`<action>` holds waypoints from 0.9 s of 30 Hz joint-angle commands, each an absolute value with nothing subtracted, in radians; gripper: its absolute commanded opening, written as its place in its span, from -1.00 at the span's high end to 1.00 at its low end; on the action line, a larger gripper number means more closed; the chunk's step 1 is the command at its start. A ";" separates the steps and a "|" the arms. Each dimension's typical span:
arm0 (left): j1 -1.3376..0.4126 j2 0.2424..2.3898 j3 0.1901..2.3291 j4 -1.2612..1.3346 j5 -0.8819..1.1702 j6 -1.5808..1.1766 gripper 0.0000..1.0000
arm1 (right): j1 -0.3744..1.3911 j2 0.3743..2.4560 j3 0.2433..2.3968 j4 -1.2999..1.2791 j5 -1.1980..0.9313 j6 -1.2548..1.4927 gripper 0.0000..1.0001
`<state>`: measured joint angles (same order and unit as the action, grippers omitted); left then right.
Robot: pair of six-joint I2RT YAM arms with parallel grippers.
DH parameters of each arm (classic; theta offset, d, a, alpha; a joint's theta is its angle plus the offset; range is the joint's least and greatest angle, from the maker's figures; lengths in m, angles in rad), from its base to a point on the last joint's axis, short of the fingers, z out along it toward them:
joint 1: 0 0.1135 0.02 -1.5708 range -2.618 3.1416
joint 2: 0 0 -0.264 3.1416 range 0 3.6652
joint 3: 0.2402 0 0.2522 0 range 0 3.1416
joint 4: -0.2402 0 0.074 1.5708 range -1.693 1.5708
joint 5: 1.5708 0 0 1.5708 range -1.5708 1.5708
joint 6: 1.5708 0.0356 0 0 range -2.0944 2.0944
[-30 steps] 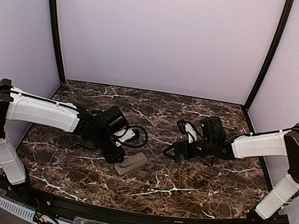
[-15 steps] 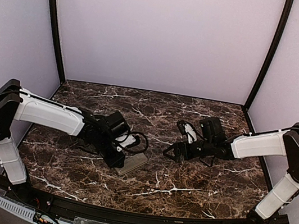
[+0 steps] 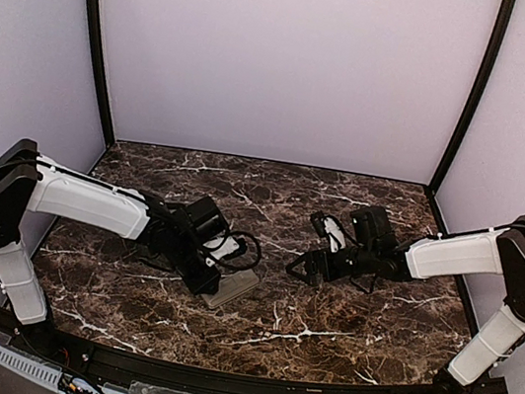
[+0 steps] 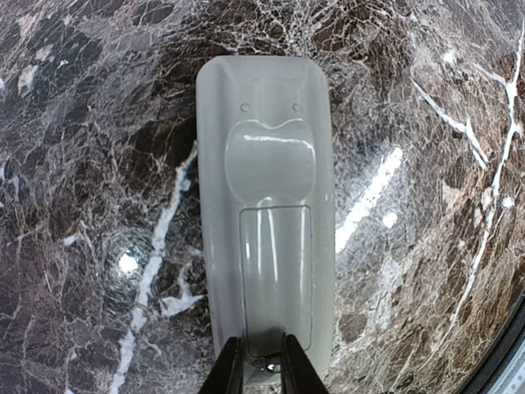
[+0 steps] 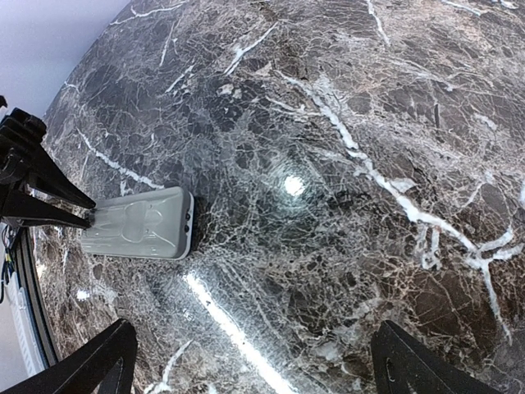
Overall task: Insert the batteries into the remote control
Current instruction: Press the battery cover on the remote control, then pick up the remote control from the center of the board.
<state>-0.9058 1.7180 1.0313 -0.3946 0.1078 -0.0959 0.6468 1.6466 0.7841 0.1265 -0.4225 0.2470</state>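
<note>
Dark brown marble tabletop (image 3: 340, 339) with white veins, plain pale lilac walls (image 3: 284, 61) all round. One small flat greyish-white plastic remote control (image 4: 267, 189) lies on it, back side up, a bit left of centre and toward the near edge. From above, its long axis runs on a diagonal from near-left to far-right. The rectangular battery cover panel (image 4: 275, 279) sits at the near-left end, and the rounded end points off to the far right.

The left end effector (image 4: 258, 371) is right at that cover end. The white left arm is stretched low across the tabletop from the left, with its wrist tipped down. Its two black fingers (image 4: 232, 369) are almost together with just a sliver of gap, tips on the cover's edge. I honestly can't tell if they're pinching anything or just resting there.

The right end effector (image 5: 254, 353) is gaping wide with nothing in it, only marble between the tips. That arm reaches in from the right, pointing toward the remote but well apart from it.

So that's one remote and two arms.
</note>
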 commanded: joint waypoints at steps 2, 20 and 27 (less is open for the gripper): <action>-0.928 1.773 1.011 -0.423 0.076 -0.076 0.65 | 0.640 1.662 0.790 0.137 -0.423 0.250 -0.97; -0.921 1.695 1.187 -0.466 -0.010 -0.026 -0.05 | 0.641 1.603 0.809 0.103 -0.396 0.247 -0.97; -0.916 1.631 1.090 -0.443 0.095 -0.030 -0.24 | 0.641 1.476 0.793 0.094 -0.293 0.224 -0.97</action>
